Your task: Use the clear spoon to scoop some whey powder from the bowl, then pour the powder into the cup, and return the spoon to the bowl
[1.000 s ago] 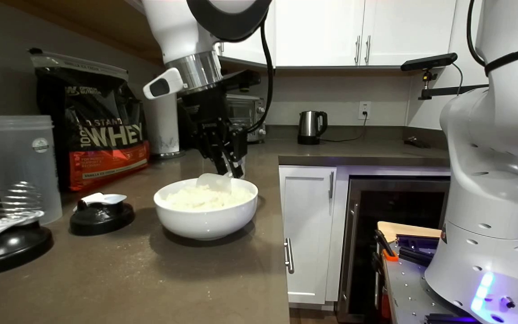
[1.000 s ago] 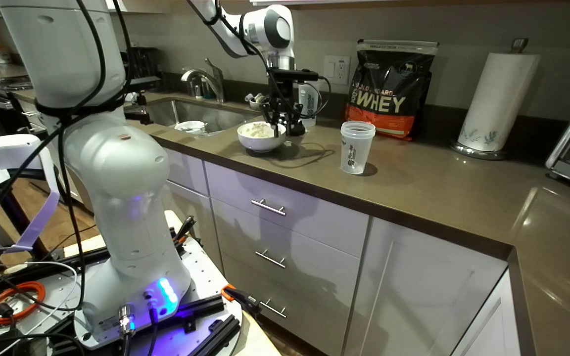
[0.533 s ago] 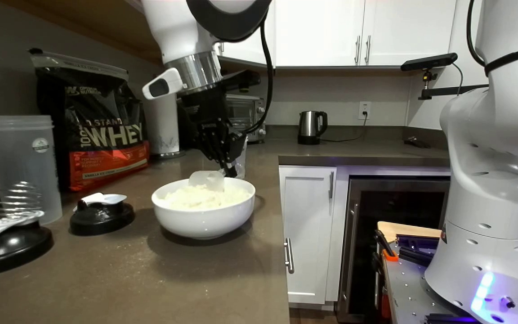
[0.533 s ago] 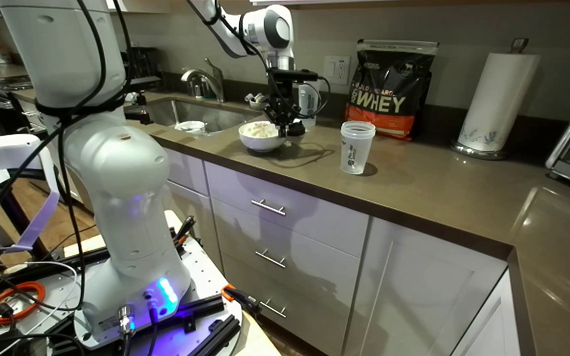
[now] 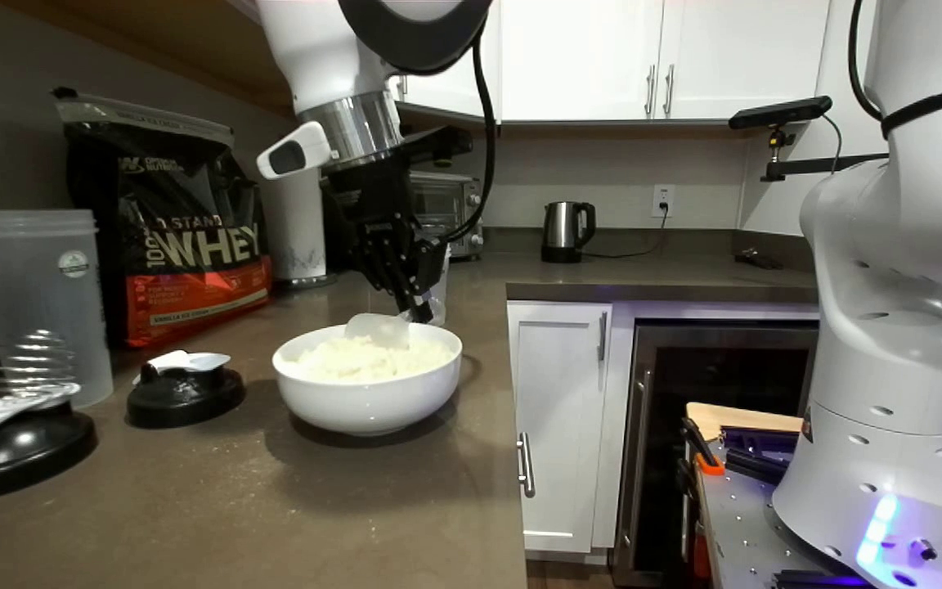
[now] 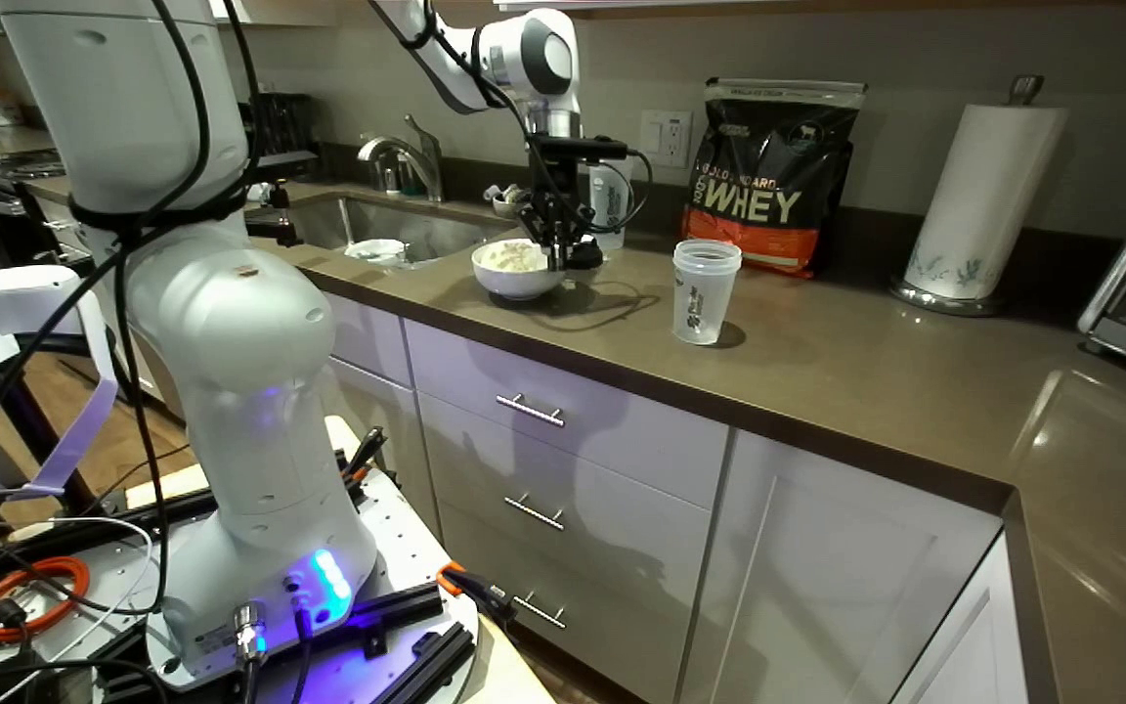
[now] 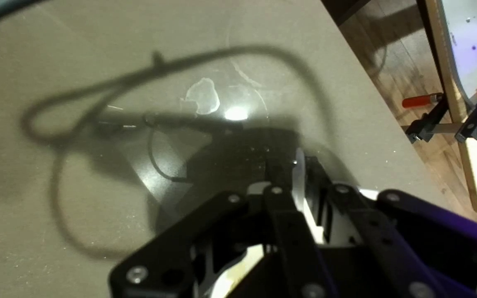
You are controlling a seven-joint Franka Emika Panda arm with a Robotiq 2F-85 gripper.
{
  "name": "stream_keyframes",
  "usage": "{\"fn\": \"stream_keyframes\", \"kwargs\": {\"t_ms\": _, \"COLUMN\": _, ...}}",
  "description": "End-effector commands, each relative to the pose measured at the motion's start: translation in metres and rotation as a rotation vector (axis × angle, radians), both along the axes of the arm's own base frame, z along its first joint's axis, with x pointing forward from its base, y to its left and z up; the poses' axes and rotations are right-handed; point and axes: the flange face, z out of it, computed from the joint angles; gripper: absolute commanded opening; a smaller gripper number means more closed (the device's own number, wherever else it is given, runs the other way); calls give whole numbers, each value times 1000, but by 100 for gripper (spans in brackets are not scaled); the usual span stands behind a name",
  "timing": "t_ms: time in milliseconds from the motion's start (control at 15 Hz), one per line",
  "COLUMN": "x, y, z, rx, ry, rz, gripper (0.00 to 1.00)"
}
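Note:
The white bowl (image 5: 369, 405) on the counter holds a heap of off-white whey powder (image 5: 348, 360); the bowl (image 6: 516, 286) also appears in an exterior view. Over its back rim, the clear spoon (image 5: 377, 329) rests its scoop in the powder, tilted. My gripper (image 5: 419, 309) is at the rim, its fingers pinched together on the spoon's handle. From the wrist, the translucent spoon handle (image 7: 299, 175) stands between the gripper's (image 7: 297, 162) two fingertips, which appear to touch it. The clear cup (image 6: 705, 293) stands upright apart from the bowl.
A black WHEY bag (image 5: 193, 245) and a tall clear shaker tumbler (image 5: 38, 303) stand along the wall. Two black lids (image 5: 185, 397) lie left of the bowl. A paper towel roll (image 6: 983, 196) stands farther along. The counter edge (image 5: 516, 458) runs close beside the bowl.
A second ago the fingers stood apart around the handle; now they are together on it. The scoop has shifted slightly with the closing fingers, and the bowl has slid a little.

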Motion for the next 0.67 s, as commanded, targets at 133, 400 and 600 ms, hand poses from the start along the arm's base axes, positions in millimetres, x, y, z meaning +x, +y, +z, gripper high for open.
{"fn": "stream_keyframes", "kwargs": {"t_ms": 133, "x": 1, "y": 2, "z": 5, "rx": 14, "ry": -9, "rz": 11, "gripper": 29}}
{"fn": "stream_keyframes", "kwargs": {"t_ms": 400, "x": 0, "y": 3, "z": 5, "rx": 16, "ry": -10, "rz": 15, "gripper": 1}}
{"fn": "stream_keyframes", "kwargs": {"t_ms": 600, "x": -1, "y": 4, "z": 6, "rx": 15, "ry": -12, "rz": 18, "gripper": 0}}
